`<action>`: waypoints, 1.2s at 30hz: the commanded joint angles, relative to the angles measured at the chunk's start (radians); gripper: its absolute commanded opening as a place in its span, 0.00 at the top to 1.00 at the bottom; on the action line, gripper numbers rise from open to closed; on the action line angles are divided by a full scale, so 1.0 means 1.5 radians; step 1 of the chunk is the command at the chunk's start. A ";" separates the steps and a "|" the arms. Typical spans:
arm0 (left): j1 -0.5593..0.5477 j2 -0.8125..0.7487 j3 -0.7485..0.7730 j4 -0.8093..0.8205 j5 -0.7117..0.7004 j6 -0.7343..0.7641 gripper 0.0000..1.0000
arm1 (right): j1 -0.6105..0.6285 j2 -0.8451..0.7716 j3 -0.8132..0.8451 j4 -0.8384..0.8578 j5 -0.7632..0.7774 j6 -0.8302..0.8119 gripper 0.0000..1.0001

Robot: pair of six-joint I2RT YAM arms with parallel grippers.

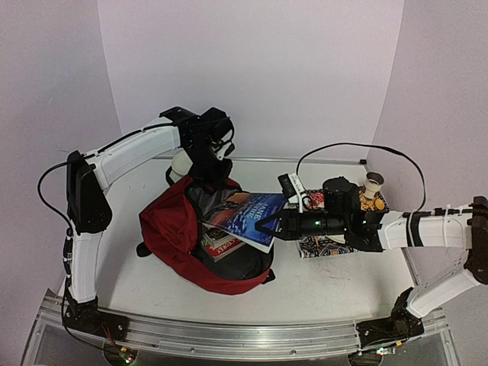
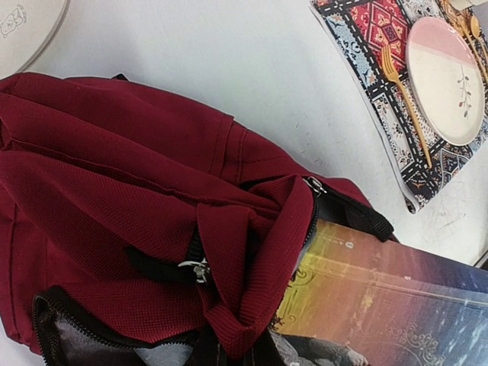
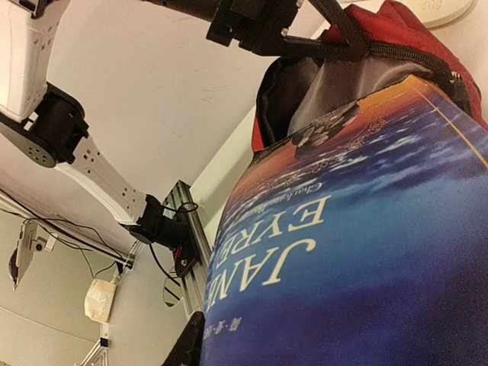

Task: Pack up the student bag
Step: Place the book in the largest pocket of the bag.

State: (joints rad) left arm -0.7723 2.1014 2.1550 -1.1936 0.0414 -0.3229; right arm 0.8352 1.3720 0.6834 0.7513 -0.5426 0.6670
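Note:
The student bag (image 1: pixel 171 229), dark red with a black zip and grey lining, lies on the table with its mouth facing right. My left gripper (image 1: pixel 210 174) is shut on the bag's upper rim and holds the mouth up; the red fabric (image 2: pixel 114 175) fills the left wrist view. My right gripper (image 1: pixel 276 223) is shut on a blue "Jane Eyre" book (image 1: pixel 244 212), whose far end is inside the bag's mouth. The book's cover (image 3: pixel 358 229) fills the right wrist view, with one dark finger (image 3: pixel 187 345) at its edge. A red book (image 1: pixel 221 245) lies inside the bag, under the blue one.
A patterned placemat (image 2: pixel 381 114) with a pink-and-white plate (image 2: pixel 446 84) and a gold fork (image 2: pixel 408 107) lies right of the bag, under my right arm. A cup (image 1: pixel 374 184) stands at the back right. A white dish (image 1: pixel 180 163) sits behind the bag.

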 commanded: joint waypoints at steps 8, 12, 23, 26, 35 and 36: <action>-0.002 -0.064 0.059 0.016 0.015 -0.012 1.00 | -0.007 0.055 -0.049 0.183 0.027 -0.049 1.00; -0.001 -0.072 0.059 0.013 0.012 -0.012 1.00 | -0.010 0.083 -0.073 0.195 0.043 -0.051 1.00; -0.001 -0.076 0.061 0.013 0.035 -0.021 1.00 | -0.007 0.132 0.001 0.168 0.040 0.048 0.87; -0.001 -0.071 0.061 0.013 0.039 -0.023 1.00 | 0.005 0.147 0.038 0.133 0.074 0.096 0.82; -0.002 -0.065 0.053 0.015 0.033 -0.031 1.00 | 0.027 0.111 0.039 0.035 0.183 0.270 0.44; -0.002 -0.063 0.054 0.015 0.033 -0.032 1.00 | 0.032 0.107 0.041 0.027 0.192 0.284 0.40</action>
State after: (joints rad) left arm -0.7712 2.0880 2.1784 -1.2148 0.0644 -0.3506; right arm 0.8635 1.6002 0.7113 0.8002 -0.3468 0.9557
